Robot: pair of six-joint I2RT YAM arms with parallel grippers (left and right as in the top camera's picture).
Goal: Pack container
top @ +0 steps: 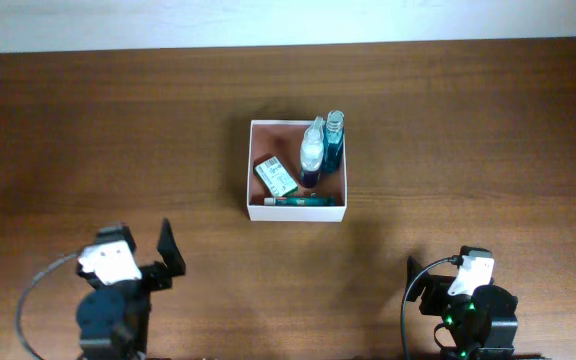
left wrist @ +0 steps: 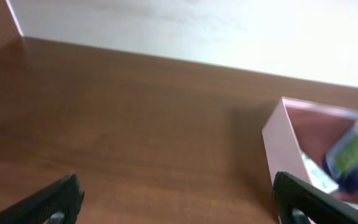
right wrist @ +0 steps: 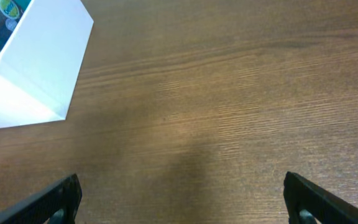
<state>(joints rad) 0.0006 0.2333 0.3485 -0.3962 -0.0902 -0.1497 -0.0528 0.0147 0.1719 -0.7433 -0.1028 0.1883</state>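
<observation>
A dark brown wooden counter (top: pixel 88 150) fills the overhead view, with a pale wall strip along the top edge. The container (top: pixel 298 213) sits just right of the frame's middle, well apart from both arms, white walls outside and reddish-brown inside.

A green-and-white carton (top: pixel 275 177) lies in its left half. A clear bottle (top: pixel 312 150) and a blue bottle (top: pixel 334 142) lie side by side in the right half, caps toward the top of the frame. A teal tube (top: pixel 296 200) rests along the near wall.

The two arms sit at the lower left and lower right of the overhead frame. In the left wrist view the left fingers (left wrist: pixel 55 200) are spread wide at the bottom corners with nothing between them. The container's corner shows at the right edge, blurred, so the green shape inside is probably a bottle's label. In the right wrist view the right fingers (right wrist: pixel 319 199) are likewise spread and empty over bare wood, with the container's white wall at the upper left.
</observation>
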